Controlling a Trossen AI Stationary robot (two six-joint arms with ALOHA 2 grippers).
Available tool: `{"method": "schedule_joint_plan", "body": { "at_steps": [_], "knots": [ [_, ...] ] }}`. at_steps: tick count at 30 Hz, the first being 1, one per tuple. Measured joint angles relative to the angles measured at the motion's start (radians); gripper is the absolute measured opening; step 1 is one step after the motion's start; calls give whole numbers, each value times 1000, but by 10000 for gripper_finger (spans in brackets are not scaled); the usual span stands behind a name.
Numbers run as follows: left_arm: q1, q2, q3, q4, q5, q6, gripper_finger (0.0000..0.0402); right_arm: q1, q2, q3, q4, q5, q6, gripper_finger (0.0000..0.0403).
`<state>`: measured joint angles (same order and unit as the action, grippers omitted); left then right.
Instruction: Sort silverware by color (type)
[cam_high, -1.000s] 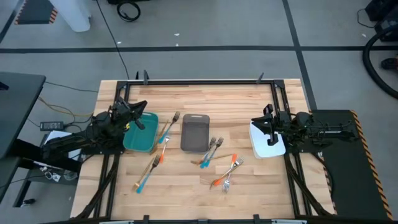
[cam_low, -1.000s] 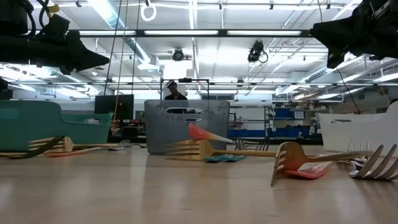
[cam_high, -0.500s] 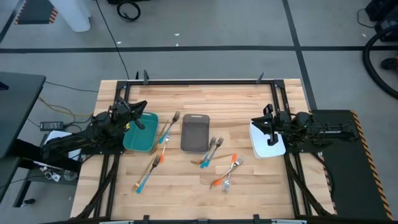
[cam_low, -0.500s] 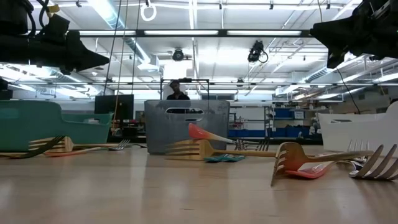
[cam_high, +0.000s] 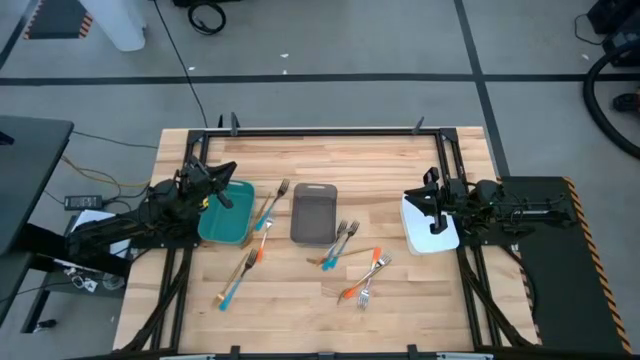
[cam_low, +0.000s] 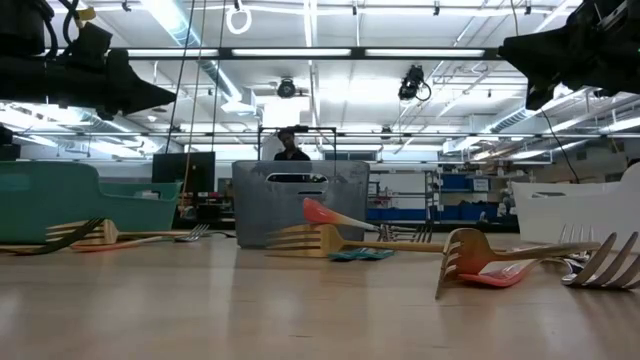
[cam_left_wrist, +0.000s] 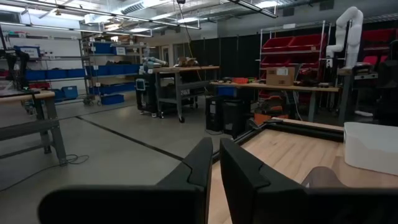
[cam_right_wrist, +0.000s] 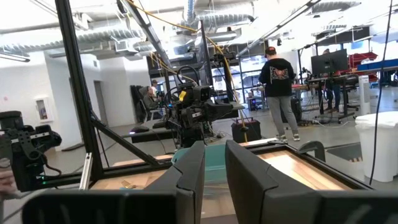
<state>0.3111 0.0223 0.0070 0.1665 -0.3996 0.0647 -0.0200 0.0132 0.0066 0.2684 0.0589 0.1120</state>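
Note:
The silverware lies loose on the wooden table (cam_high: 330, 160). Three forks (cam_high: 268, 207) lie between the teal tray (cam_high: 222, 226) and the grey tray (cam_high: 313, 214). Another pair (cam_high: 238, 275) lies nearer the front, and several more (cam_high: 352, 262) lie right of centre, with blue, orange or gold handles. In the low view gold forks (cam_low: 322, 240) (cam_low: 478, 252) rest flat on the tabletop. My left gripper (cam_high: 230, 200) (cam_left_wrist: 216, 148) hovers over the teal tray, shut and holding nothing. My right gripper (cam_high: 412, 197) (cam_right_wrist: 214, 150) hovers by the white tray (cam_high: 432, 232), shut to a thin slit and holding nothing.
The three trays stand in a row across the table's middle, teal at the left, grey in the centre, white at the right. Black frame rails (cam_high: 330, 130) border the table. Bare wood lies along the far and near edges. People (cam_right_wrist: 280, 93) stand in the room beyond.

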Motion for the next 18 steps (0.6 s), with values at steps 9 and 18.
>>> {"method": "schedule_joint_plan", "body": {
  "at_steps": [9,18],
  "knots": [
    [0,0,0,0,0,0,39,0,0,0,0,0,0,71],
    [-1,0,0,0,0,-145,39,0,0,0,52,-2,55,71]
  ]
}}
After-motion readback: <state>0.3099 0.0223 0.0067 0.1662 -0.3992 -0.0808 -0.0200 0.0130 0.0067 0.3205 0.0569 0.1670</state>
